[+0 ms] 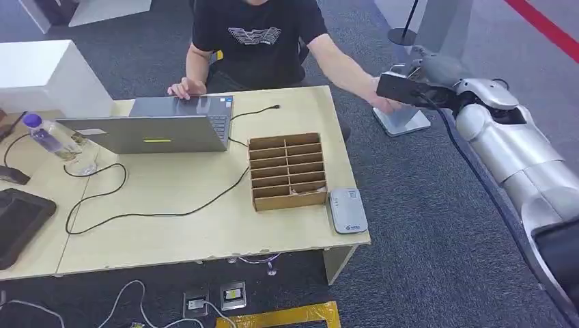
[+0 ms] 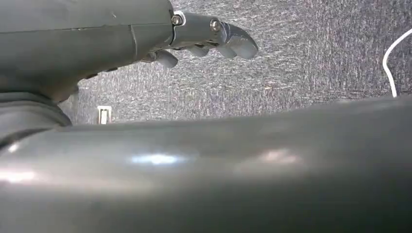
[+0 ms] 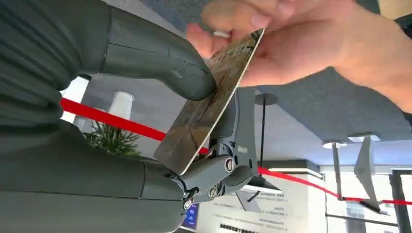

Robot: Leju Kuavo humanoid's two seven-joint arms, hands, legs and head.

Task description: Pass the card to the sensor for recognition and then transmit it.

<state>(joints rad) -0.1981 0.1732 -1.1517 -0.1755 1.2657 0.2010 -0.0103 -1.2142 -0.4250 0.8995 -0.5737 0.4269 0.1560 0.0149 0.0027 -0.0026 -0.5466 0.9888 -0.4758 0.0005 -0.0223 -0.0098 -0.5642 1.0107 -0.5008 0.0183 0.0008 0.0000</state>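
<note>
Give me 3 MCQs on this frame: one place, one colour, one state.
1. Where does the card reader lie?
A. On the laptop
B. On the table, beside the box
C. On the floor

2. What colour is the bottle cap?
A. Purple
B. Red
C. Green

3. How is the card held?
A. It lies free on the table
B. The left hand alone grips it
C. The right hand pinches it while a person's hand also holds its edge

Answers:
1 B, the reader sits at the table corner next to the cardboard box.
2 A, the cap shows purple in the head view.
3 C, thumb and fingers clamp the card; the person grips its far edge.
</note>
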